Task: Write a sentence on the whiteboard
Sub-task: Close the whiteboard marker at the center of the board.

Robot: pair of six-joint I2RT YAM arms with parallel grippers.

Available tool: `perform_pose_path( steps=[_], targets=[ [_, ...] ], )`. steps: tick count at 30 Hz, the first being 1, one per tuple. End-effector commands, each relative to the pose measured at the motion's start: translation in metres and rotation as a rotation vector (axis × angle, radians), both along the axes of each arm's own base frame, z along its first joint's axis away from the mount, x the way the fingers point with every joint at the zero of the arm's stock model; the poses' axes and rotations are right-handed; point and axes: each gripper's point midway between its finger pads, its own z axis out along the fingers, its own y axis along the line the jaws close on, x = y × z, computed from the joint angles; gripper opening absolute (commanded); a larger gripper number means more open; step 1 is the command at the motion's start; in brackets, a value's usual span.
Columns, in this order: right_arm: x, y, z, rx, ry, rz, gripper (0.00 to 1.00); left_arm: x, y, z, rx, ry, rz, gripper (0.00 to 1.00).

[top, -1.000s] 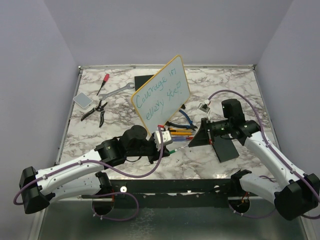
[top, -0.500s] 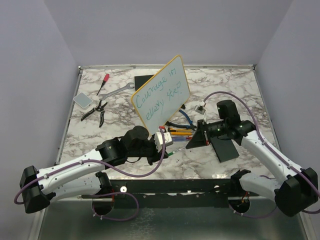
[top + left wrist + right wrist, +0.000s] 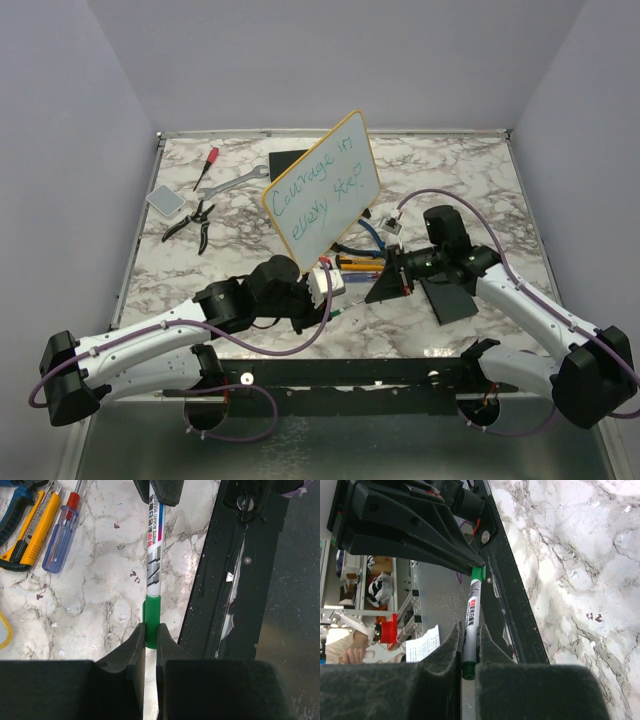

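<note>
The whiteboard (image 3: 322,185) stands tilted at mid-table, yellow-rimmed, with the sentence (image 3: 318,190) in teal cursive in two lines, reading "Courage in every step". In front of it a white whiteboard marker (image 3: 154,560) spans both grippers. My left gripper (image 3: 151,630) is shut on the marker's green cap (image 3: 152,615), which sits on the end of the marker's body. My right gripper (image 3: 469,635) is shut on the marker's barrel (image 3: 471,615) near its green tail. In the top view, the left gripper (image 3: 338,302) and the right gripper (image 3: 380,290) face each other well above the marble.
An orange utility knife (image 3: 32,532), a blue-and-red screwdriver (image 3: 62,535) and blue pliers (image 3: 372,235) lie behind the grippers. At the back left are a wrench (image 3: 235,180), red screwdriver (image 3: 207,165), black pliers (image 3: 192,222) and grey pad (image 3: 165,198). Black rectangles (image 3: 450,298) lie nearby. The black front rail (image 3: 235,580) runs alongside the marker.
My right gripper has moved left and towards the table's near edge with the marker. The left gripper shifted slightly nearer. The whiteboard has not moved.
</note>
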Motion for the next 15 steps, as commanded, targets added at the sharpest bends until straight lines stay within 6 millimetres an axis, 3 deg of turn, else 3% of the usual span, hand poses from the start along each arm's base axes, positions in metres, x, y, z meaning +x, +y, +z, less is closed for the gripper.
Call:
perform_pose_path(
  steps=[1,10,15],
  targets=[
    [-0.029,0.011,-0.002,0.03,0.093,0.115,0.01,0.033,-0.038,0.1,-0.357,-0.234,0.047,0.0],
    [-0.036,0.02,-0.007,0.024,0.101,0.139,0.01,0.034,-0.037,0.101,-0.362,-0.238,0.049,0.0],
    [-0.023,0.019,-0.006,-0.026,0.026,0.067,0.01,0.03,-0.038,0.096,-0.349,-0.228,0.026,0.0]
  ],
)
